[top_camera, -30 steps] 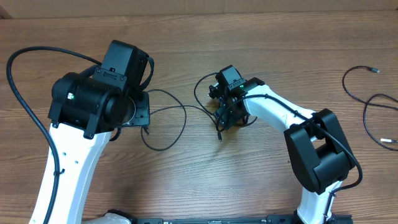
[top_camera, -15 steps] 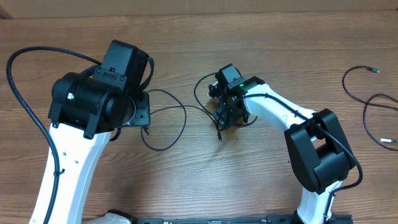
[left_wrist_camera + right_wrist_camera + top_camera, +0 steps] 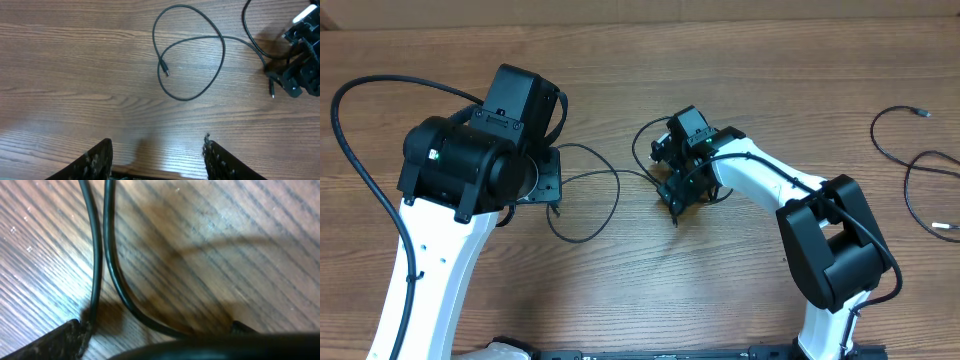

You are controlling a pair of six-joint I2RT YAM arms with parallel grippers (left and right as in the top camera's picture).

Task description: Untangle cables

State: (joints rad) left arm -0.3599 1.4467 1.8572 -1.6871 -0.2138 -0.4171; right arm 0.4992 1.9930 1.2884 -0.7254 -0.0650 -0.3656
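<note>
A thin black looped cable (image 3: 223, 50) lies mid-way across the brown wooden tabletop (image 3: 740, 60). Its far end sits under the right gripper (image 3: 676, 197), whose fingers stand apart astride two strands. The left gripper (image 3: 157, 160) hovers half open and holds nothing. Two more thin black cords (image 3: 908, 170) lie by the right edge, well apart from both arms.

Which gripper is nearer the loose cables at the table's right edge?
Right. The right gripper is mid-table, left of the loose cables with a wide gap between. The left gripper is further left, past the central cable loop.
</note>
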